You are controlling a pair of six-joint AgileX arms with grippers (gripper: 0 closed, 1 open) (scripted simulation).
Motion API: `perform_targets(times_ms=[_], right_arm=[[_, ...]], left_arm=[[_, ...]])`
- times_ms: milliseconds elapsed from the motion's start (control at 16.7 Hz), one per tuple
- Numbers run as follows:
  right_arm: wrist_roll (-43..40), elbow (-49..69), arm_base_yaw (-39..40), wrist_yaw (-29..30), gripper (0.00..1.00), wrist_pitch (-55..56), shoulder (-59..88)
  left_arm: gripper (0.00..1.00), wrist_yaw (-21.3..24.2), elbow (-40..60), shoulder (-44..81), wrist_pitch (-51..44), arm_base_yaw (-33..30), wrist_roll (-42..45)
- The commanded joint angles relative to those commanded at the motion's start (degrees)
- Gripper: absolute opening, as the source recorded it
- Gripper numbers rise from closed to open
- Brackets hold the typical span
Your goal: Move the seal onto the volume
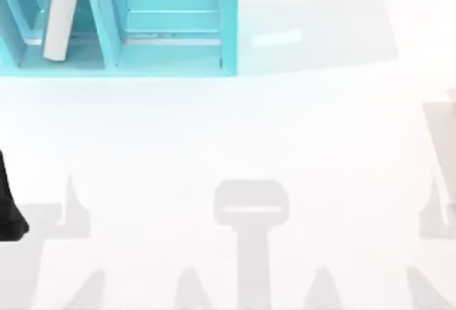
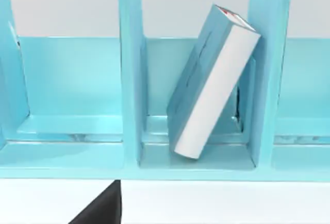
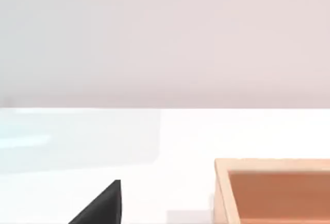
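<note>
On the white table (image 1: 235,139), my left arm (image 1: 8,207) is cut off at the left edge; I cannot tell its fingers' state. Farther back, the volume (image 2: 214,77) leans tilted inside the teal shelf unit's (image 2: 129,80) middle compartment.

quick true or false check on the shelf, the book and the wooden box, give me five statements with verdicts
1. The book leans tilted inside a compartment of the teal shelf unit. True.
2. The book lies flat on the white table. False: it stands slanted in the shelf, its top against a divider.
3. The shelf unit sits at the far left of the table in the top view. True.
4. A wooden box with an orange-brown inside shows in the right wrist view. True.
5. The shelf compartment beside the book, seen in the left wrist view, holds a second book. False: the neighbouring compartments hold nothing.
</note>
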Motion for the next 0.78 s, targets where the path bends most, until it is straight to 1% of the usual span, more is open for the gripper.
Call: perform_targets(times_ms=[180,360,540,780], right_arm=[[0.0,0.0,0.0,0.0,1.00,0.0,0.0],[0.0,0.0,0.0,0.0,1.00,0.0,0.0],[0.0,0.0,0.0,0.0,1.00,0.0,0.0],[0.0,0.0,0.0,0.0,1.00,0.0,0.0]], left_arm=[[1.00,0.0,0.4,0.6,0.6,-0.1,0.1],[1.00,-0.3,3.4,6.0,5.4,-0.8,1.4],[1.00,-0.9,8.3,16.9,13.7,-1.8,3.8],[1.00,-2.3,15.8,39.0,27.1,-3.1,8.0]])
